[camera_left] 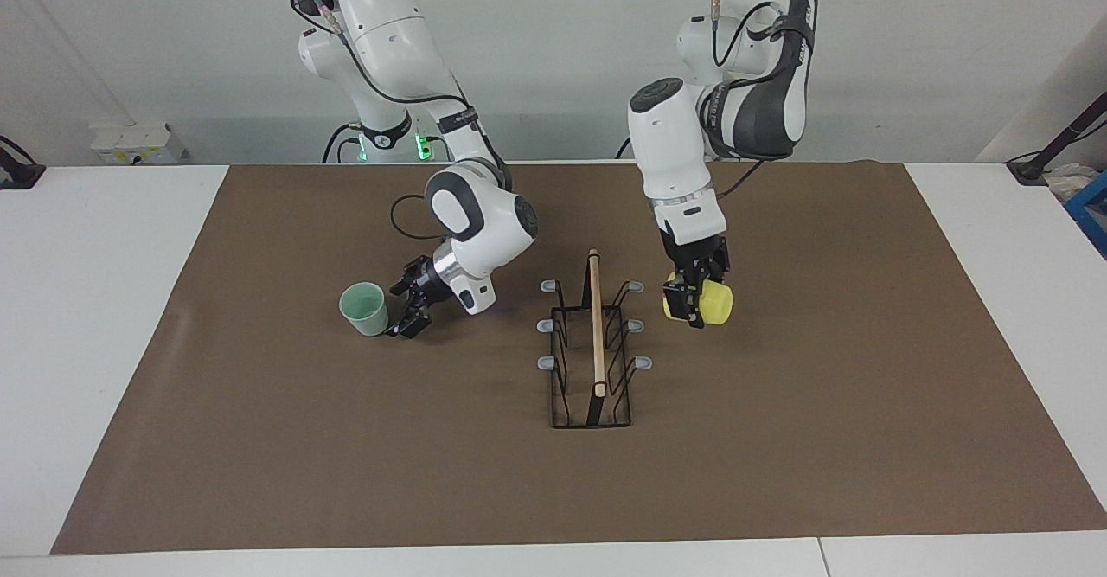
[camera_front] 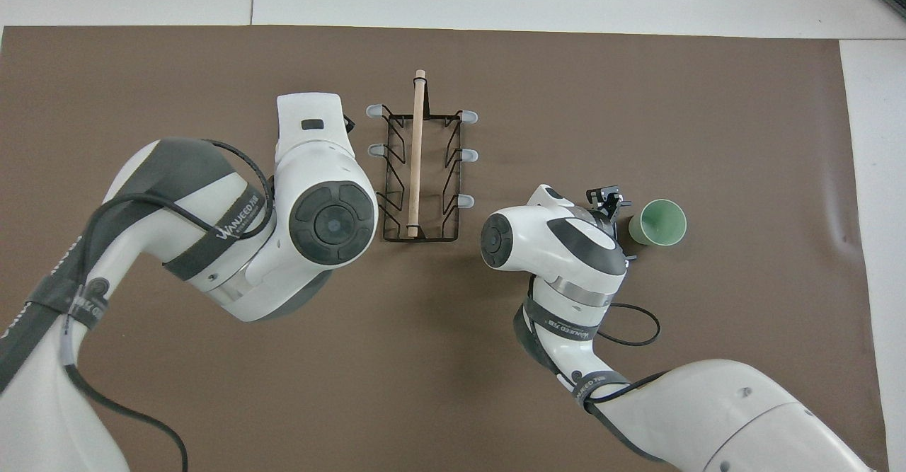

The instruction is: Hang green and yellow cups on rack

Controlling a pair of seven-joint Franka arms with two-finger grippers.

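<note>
The yellow cup [camera_left: 716, 304] is tipped on its side, with my left gripper [camera_left: 694, 300] shut on it, over the mat close beside the rack [camera_left: 595, 343] on the left arm's side. In the overhead view the left arm hides that cup and gripper, next to the rack [camera_front: 417, 168]. The green cup [camera_left: 363, 309] stands upright on the mat toward the right arm's end. My right gripper [camera_left: 402, 309] is open, low, right beside this cup on its rack side. Overhead, the green cup [camera_front: 658, 222] shows just past the right gripper [camera_front: 621, 219].
A brown mat [camera_left: 778, 439] covers most of the white table. The rack's grey-tipped prongs [camera_left: 636, 286] stick out on both sides of its wooden bar. A black cable [camera_front: 637, 320] loops beside the right wrist.
</note>
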